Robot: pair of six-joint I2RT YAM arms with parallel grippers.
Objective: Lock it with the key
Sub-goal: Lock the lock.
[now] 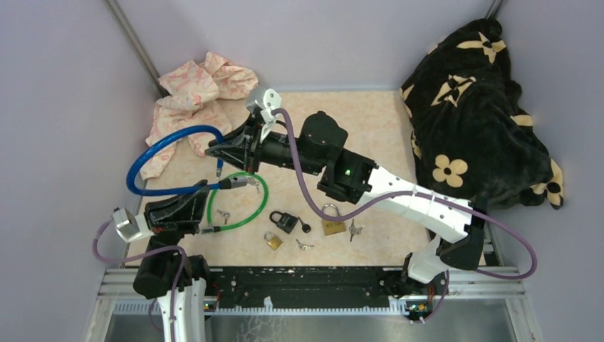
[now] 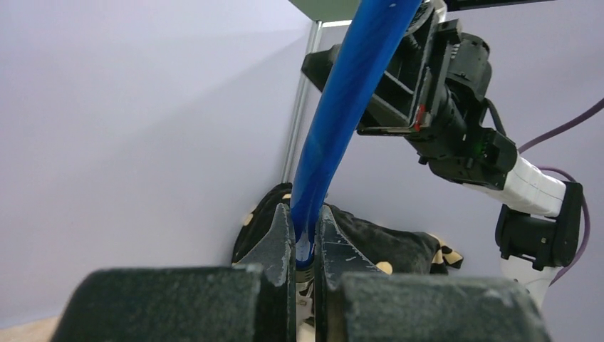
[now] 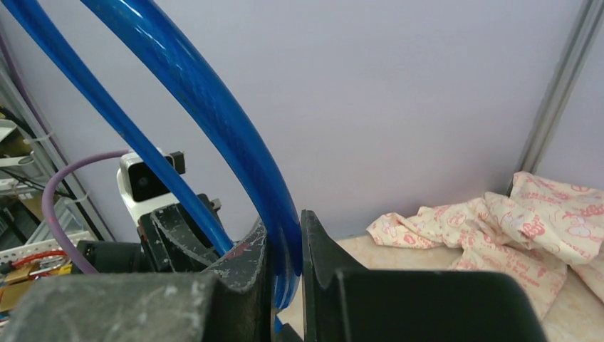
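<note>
**Blue cable lock gripped by both robot arms**

Nearest the arm bases, a small brass padlock (image 1: 273,241), a black padlock (image 1: 285,221), a larger brass padlock (image 1: 332,225) and loose keys (image 1: 304,244) are laid on the counter (image 1: 370,121). Just beyond, the left gripper (image 2: 305,228) is seen with its fingers clamped on the blue cable lock (image 1: 167,142), beside a green cable loop (image 1: 246,214). Farther back, the same cable is pinched between the fingers of the right gripper (image 3: 283,235). A pink cloth (image 1: 203,92) and a black floral blanket (image 1: 477,114) are heaped at the far corners.

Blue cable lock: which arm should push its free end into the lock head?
Probably right: its jaws grip the blue cable lock near the free end, close to the lock head; left steadies it.
</note>
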